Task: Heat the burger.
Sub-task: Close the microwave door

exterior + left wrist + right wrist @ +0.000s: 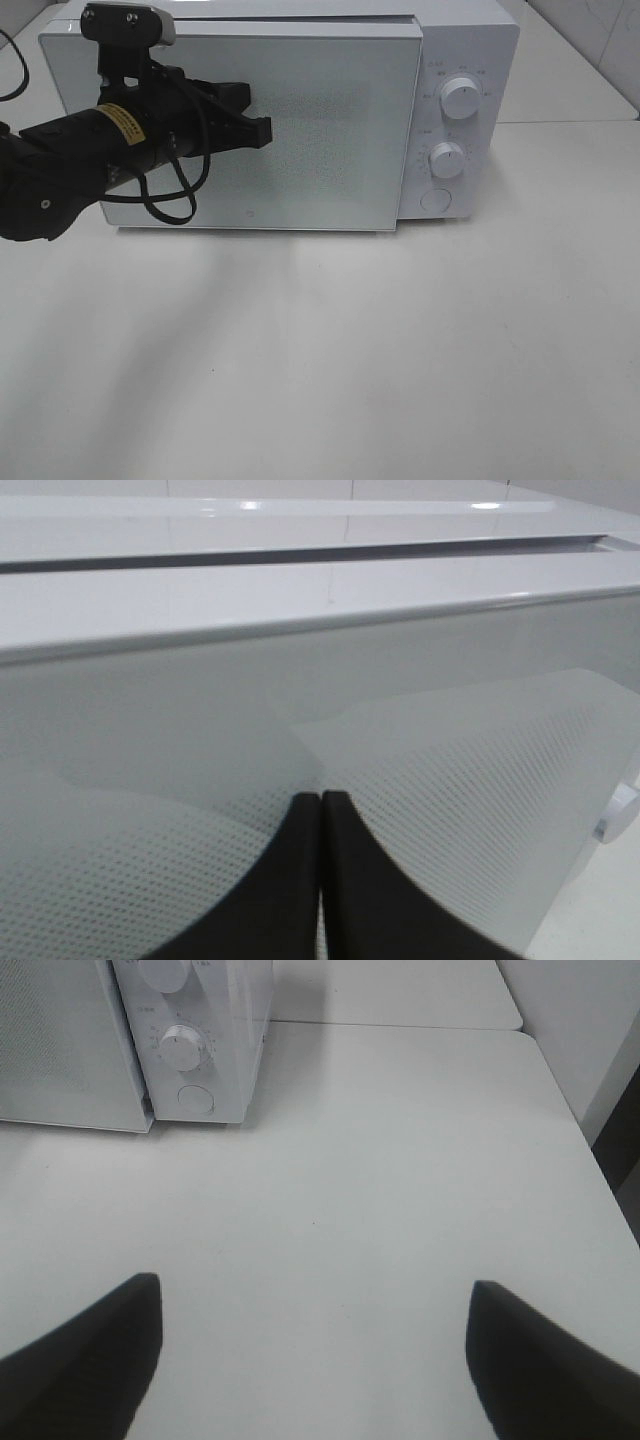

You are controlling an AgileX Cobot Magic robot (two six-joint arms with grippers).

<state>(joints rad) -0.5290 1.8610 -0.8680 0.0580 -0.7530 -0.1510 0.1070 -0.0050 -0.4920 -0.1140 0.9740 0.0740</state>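
White tabletop [400, 350] carries a white box-shaped microwave oven [470, 35], its pale dotted-glass door [320, 130] seemingly a little proud of the body. Left gripper [262, 128], fingers pressed together on nothing, appears to touch that glass. Pushing this far from the latch edge, it may fail to click the door home, or shove the oven backward. The burger shows nowhere (perhaps inside; I cannot tell). Right gripper [310, 1295] hangs spread wide over bare table, with nothing between it and the lower white dial [447, 160].
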